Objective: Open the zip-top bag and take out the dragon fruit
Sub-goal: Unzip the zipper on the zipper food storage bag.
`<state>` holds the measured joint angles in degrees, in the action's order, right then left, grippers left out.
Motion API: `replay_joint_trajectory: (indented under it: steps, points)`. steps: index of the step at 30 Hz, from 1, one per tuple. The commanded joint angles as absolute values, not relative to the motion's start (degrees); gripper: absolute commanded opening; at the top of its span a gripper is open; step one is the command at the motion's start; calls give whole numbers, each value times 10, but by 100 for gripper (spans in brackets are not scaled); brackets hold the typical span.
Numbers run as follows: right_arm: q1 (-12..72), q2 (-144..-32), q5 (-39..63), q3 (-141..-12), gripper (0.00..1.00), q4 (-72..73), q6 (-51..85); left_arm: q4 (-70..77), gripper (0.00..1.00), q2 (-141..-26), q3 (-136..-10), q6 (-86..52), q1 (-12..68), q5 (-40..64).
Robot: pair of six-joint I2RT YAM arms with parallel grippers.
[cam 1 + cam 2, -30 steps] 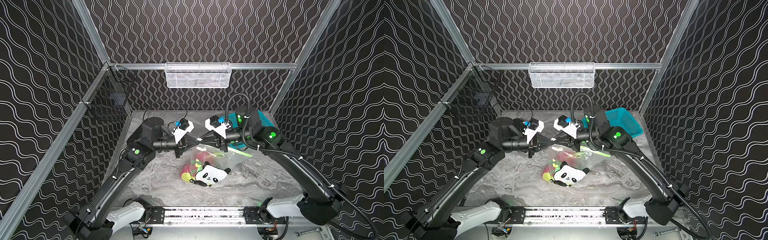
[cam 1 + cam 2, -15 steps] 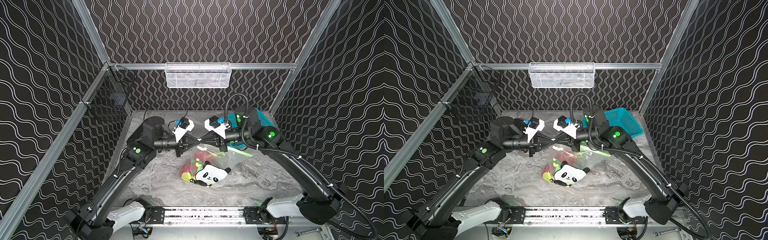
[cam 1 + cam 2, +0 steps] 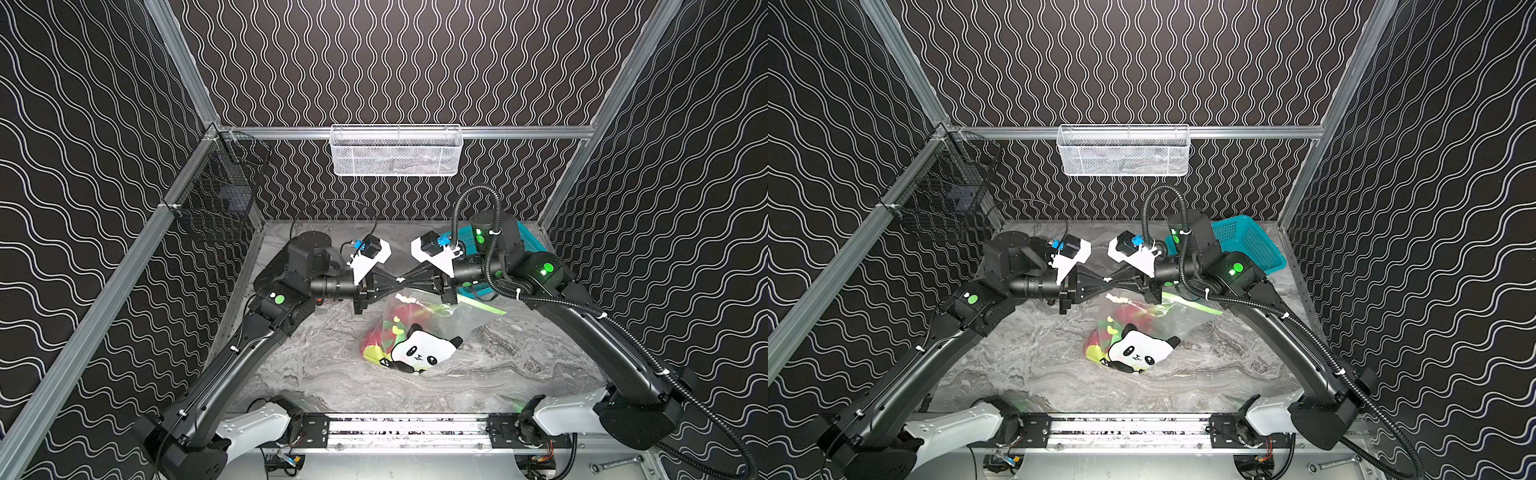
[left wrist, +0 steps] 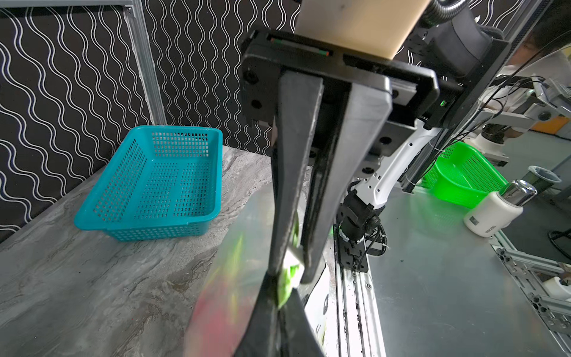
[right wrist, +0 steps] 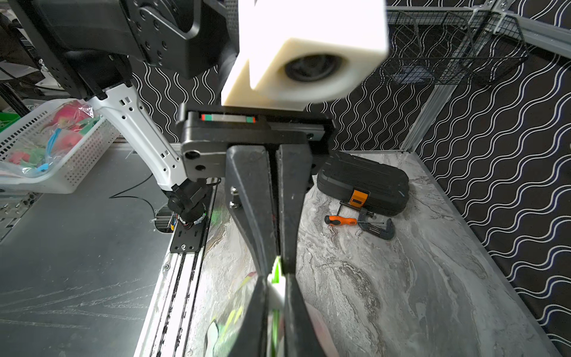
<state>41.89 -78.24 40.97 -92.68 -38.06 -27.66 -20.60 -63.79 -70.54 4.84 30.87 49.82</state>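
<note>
While its lower half is hanging above the marbled table [image 3: 324,374], just beyond the rail [image 3: 407,426] carrying both arm bases, the zip-top bag [image 3: 432,328] is being held up by its top edge. The panda print [image 3: 419,351] is facing the front on the near part of the bag. The dragon fruit [image 3: 409,311] is lying inside the bag, showing as red and green shapes through the clear plastic behind the print; how many pieces there are I cannot tell. Over the top edge of the bag the left gripper [image 3: 397,282] and the right gripper [image 3: 405,279] are meeting tip to tip, each reaching in roughly level from its own side. Both are clenched on the bag's top edge: in the left wrist view the right gripper's fingers [image 4: 290,197] are nipping a white tab [image 4: 292,258] and the lime-green zip strip [image 4: 285,287], and in the right wrist view the left gripper's fingers [image 5: 250,197] are squeezing that same edge. From the pinch point the zip strip is trailing off along the bag's right side. Beyond the bag on the right, a teal basket [image 3: 528,245] is sitting on the table, partly hidden behind the right arm. Farther back, a black wire basket [image 3: 216,199] is hanging on the left wall, and farthest from the bag a white mesh basket [image 3: 395,151] is hanging on the back wall.
</note>
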Motion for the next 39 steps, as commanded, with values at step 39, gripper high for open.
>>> replay_joint_trajectory:
  steps: [39]
  points:
    - [310,-599,306,-792,5,-626,-333,-189,0,-671,-785,129,216,265]
